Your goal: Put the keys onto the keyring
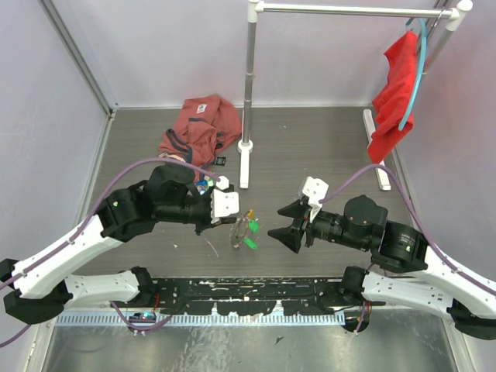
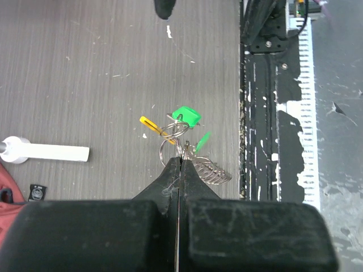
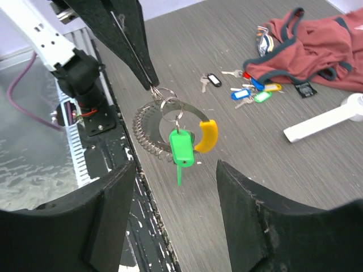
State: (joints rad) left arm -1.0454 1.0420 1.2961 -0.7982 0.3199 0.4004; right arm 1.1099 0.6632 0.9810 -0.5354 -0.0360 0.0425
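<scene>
The left pincer (image 2: 180, 163) pinches the thin metal keyring (image 3: 146, 136) with silvery keys and a curved yellow-orange tag, which hangs over the grey wooden surface (image 2: 85, 68) at the centre of the top view; a green-tagged key (image 3: 181, 148) hangs with it. The right pincer (image 1: 277, 221) stands wide and empty just right of it. Small loose tagged keys (image 3: 249, 90) lie at upper right of the right wrist view, beside a red cloth (image 3: 317, 51).

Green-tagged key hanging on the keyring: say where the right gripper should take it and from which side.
Probably the lower half of the green tag, pinched across its side edges, approached level by the open right gripper. The left gripper holds the keyring up, so the tag hangs free, broad face toward that gripper. Lower down it clears the yellow-orange tag beside it.
</scene>
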